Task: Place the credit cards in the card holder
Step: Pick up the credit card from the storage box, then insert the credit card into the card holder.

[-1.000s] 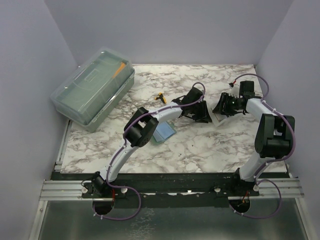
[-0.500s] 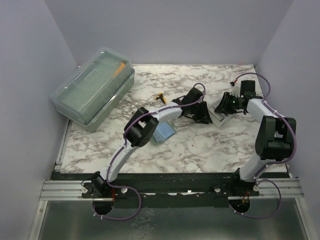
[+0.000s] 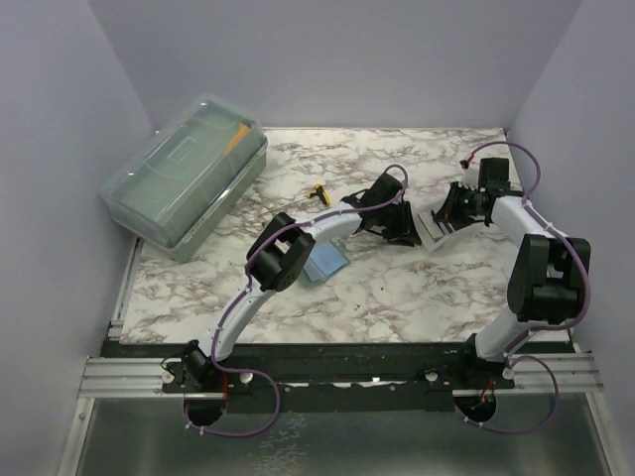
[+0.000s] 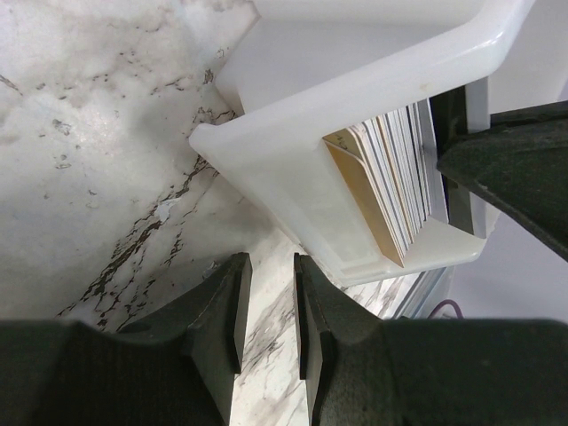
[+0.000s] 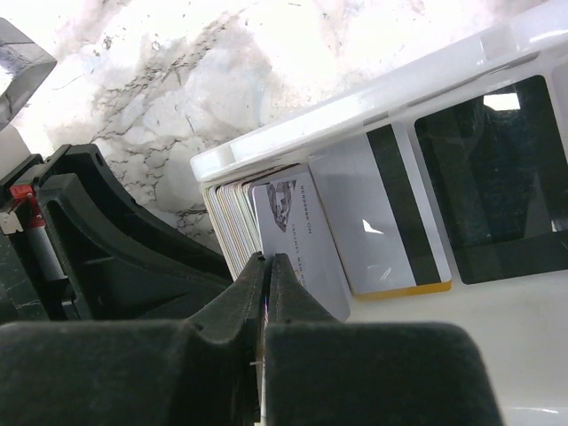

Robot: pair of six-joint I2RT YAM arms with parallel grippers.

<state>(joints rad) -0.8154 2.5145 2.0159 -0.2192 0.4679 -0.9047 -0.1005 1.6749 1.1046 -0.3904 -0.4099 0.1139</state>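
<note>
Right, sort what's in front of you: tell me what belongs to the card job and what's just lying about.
Belongs to the job:
credit cards, stacked on edge in the white tray
card holder, bluish, lying flat left of the tray
right gripper, shut at one card's edge

Just lying about:
translucent lidded box, far left
small yellow-and-black object, beyond the card holder

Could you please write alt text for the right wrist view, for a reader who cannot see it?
The right hand pinches the lower edge of the front credit card in a stack standing in a white tray. A dark-striped card lies flat against the tray floor beside it.
</note>
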